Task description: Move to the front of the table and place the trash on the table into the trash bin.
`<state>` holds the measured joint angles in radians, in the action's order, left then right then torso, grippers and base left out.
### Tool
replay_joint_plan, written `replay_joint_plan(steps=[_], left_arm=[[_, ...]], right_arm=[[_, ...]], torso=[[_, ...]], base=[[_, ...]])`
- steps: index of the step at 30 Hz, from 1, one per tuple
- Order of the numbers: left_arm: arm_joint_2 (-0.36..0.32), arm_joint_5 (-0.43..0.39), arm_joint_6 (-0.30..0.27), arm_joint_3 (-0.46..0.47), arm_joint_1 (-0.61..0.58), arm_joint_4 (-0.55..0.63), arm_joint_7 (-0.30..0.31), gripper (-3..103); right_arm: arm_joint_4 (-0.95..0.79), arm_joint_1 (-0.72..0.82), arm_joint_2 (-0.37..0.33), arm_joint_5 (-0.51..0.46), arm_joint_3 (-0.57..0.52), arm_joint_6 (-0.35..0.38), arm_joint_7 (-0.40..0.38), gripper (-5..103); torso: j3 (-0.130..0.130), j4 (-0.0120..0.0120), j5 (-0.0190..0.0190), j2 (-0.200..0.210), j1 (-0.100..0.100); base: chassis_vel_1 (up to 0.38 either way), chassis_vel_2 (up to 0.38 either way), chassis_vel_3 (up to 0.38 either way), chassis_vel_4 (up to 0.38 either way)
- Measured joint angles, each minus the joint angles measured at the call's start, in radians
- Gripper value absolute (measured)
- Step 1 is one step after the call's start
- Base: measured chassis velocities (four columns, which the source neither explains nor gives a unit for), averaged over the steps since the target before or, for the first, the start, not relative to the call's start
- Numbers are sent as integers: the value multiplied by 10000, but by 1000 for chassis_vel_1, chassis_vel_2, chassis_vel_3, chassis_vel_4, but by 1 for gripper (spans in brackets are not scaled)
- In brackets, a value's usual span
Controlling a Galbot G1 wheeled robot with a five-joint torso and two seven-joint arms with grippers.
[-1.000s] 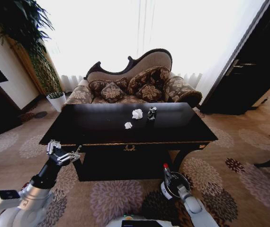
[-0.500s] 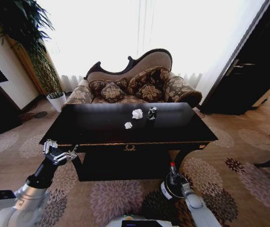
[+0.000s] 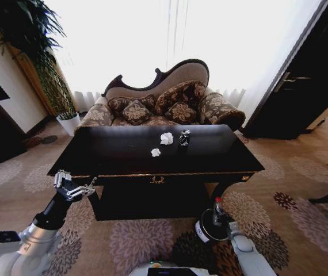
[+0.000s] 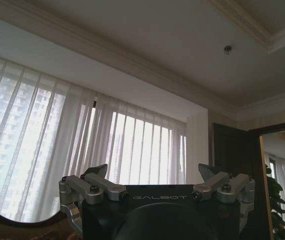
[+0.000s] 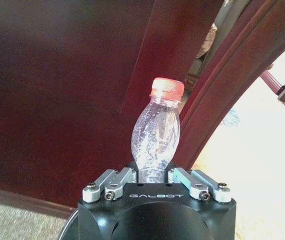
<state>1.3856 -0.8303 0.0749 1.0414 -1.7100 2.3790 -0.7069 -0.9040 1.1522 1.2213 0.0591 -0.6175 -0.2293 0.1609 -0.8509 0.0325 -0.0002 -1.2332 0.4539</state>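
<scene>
head view facing table point(image 3: 124, 155), left wrist upward, right wrist near bottle point(image 5: 156, 137)

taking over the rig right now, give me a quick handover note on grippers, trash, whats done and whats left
Right gripper: shut on the clear bottle with the red cap, held low over the trash bin in front of the table.
Left gripper: open, empty, raised beside the table's front left corner.
On the table: two white paper wads and a small dark can, near the middle.
Done: bottle lifted off the table and brought to the bin.
Left: release the bottle, then bin both wads and the can.
</scene>
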Motion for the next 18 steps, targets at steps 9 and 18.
replay_joint_plan(steps=[9,18], left_arm=[[47,96,42,-44,-52,3,-38,100],[33,142,58,-49,-104,32,-44,100]], right_arm=[[-200,151,-42,25,20,115,178,50],[-459,283,-13,-443,142,250,247,83]], torso=[[0,0,-1,0,0],[0,-1,-1,0,0]], base=[[0,0,0,0],[0,0,0,0]])
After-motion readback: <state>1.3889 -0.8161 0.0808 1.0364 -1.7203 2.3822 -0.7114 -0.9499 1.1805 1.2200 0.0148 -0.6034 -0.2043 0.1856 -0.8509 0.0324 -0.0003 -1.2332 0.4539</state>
